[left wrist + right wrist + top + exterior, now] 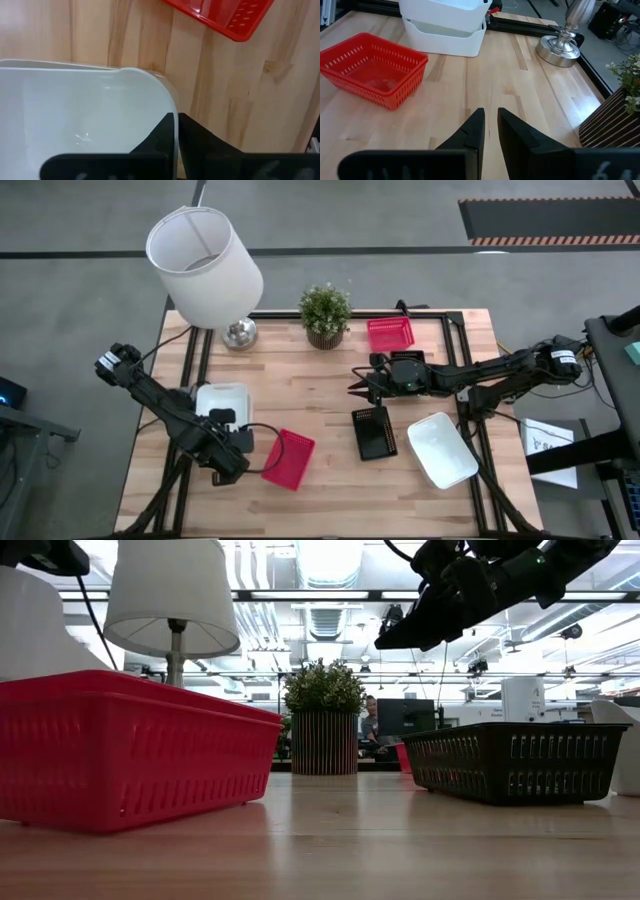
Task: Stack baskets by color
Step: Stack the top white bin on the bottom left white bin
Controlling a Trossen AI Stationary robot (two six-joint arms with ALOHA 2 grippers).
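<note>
High view: the wooden table (pixel 320 380) fills the middle of the frame. At lower left the left gripper (pixel 232 442) sits over the near edge of a stack of white baskets (pixel 222 402), with a red basket (pixel 289 458) just to its right. At centre right the right gripper (pixel 358 387) hangs above bare wood, and below it lies a black basket (pixel 374 432) beside a single white basket (pixel 441 449) at lower right. A second red basket (pixel 390 333) rests at the upper edge, right of the potted plant (pixel 325 313); the lampshade (pixel 204 253) stands at upper left. Low view: a red basket (pixel 125 750) fills the left of the frame, a black basket (pixel 515 760) the right, and the right gripper (pixel 412 633) hovers at upper right, clear of both. Left wrist view: the left gripper's fingers (pixel 162 137) are pinched together on the rim of the top white basket (pixel 75 115). Right wrist view: the right gripper's fingers (pixel 476 127) stand narrowly apart, holding nothing, above the table; the red basket (pixel 372 67) sits at left and the white stack (pixel 445 27) at top.
</note>
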